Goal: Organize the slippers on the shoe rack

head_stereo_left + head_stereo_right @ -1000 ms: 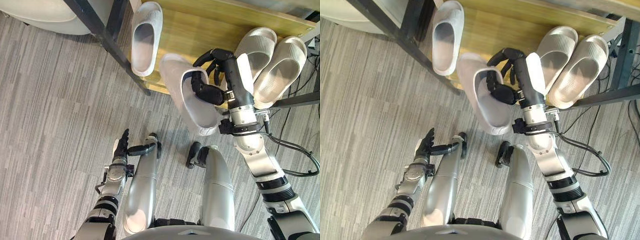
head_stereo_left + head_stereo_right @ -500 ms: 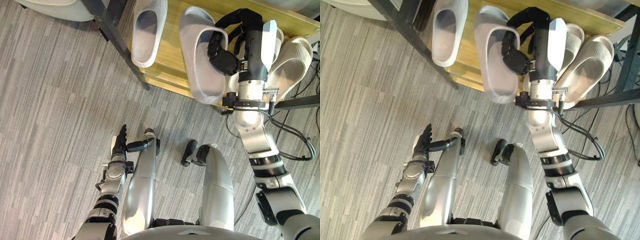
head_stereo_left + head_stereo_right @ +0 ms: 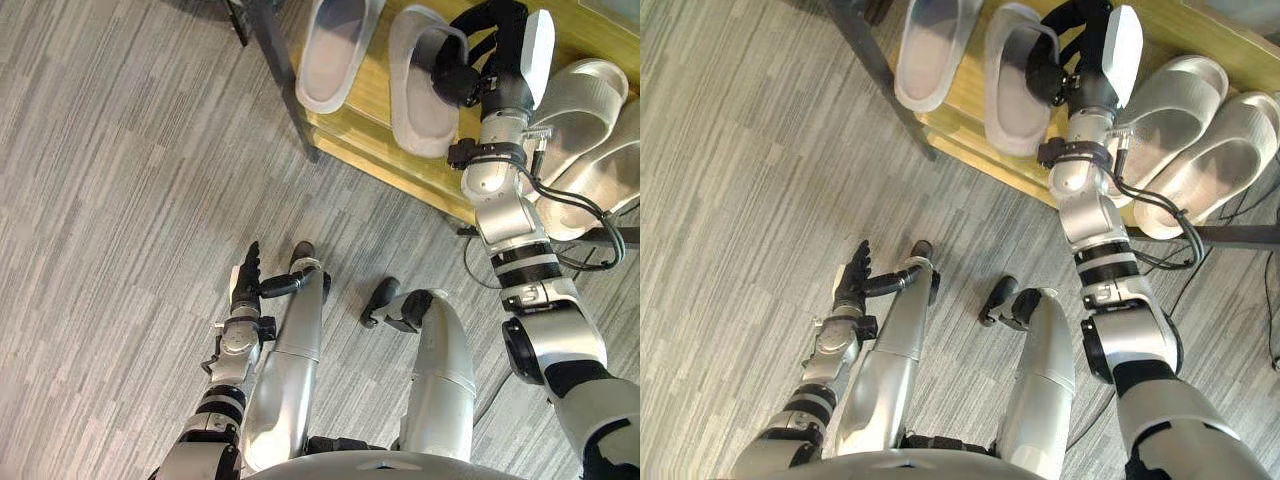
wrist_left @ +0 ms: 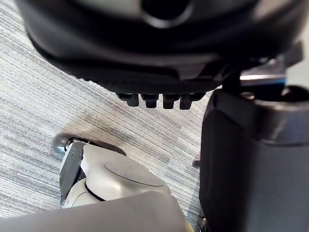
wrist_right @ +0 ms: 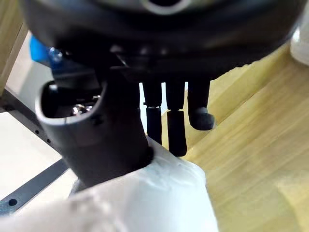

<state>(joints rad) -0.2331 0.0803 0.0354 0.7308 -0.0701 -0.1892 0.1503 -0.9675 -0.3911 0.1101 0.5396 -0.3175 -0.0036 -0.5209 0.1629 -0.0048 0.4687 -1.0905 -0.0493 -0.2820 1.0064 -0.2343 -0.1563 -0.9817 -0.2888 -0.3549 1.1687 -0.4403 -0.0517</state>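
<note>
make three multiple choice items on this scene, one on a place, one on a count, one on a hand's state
1. Where is the held slipper?
A. on the floor
B. at the wooden shelf, next to another slipper
C. on a chair

2. How many slippers show in all?
A. two
B. four
C. six

3. What is the left hand doing?
A. hanging open, holding nothing
B. curled round a slipper
C. pressing on the shelf

Answers:
1 B: the right hand grips it at the wood, beside its neighbour.
2 B: those two plus a pair further right.
3 A: its fingers are straight, far from the shelf.
</note>
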